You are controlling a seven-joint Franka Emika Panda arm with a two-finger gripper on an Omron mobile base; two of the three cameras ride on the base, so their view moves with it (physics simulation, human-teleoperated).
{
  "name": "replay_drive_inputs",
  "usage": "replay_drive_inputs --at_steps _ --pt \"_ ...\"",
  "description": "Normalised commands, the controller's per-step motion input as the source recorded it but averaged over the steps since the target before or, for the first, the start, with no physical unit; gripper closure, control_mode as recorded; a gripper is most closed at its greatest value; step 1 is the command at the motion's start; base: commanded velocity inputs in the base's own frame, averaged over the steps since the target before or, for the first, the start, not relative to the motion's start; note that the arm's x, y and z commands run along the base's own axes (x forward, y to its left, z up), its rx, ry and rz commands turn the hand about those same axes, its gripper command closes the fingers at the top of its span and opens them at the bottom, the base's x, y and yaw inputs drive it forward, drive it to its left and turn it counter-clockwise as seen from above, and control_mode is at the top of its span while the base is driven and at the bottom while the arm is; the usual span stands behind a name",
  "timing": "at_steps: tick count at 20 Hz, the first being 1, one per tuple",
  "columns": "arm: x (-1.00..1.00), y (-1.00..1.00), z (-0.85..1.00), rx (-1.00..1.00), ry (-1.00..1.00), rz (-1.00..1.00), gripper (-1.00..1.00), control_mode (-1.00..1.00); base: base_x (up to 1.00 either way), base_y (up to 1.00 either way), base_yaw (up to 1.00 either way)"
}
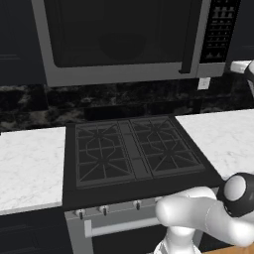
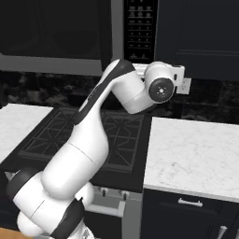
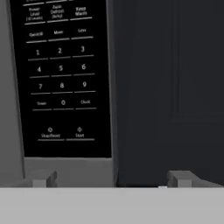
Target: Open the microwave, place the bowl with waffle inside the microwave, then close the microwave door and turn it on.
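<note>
The microwave is hanging above the stove, its door sitting shut, with the bar handle just left of the button panel. The tool is hovering near the panel's lower right, its fingers standing wide apart, gripping nothing. Pale countertop is flanking the stove.
</note>
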Motion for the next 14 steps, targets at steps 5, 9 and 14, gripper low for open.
replay_drive_inputs --at_steps 5,9,14 --pt "0.22 -0.11 0.00 0.00 0.00 -0.15 -1.00 -1.00 0.00 0.00 0.00" --pt "0.11 0.00 0.14 0.00 0.00 -0.07 -1.00 -1.00 0.00 0.00 0.00" --pt "0.16 0.00 0.07 0.00 0.00 -0.07 -1.00 -1.00 0.00 0.00 0.00"
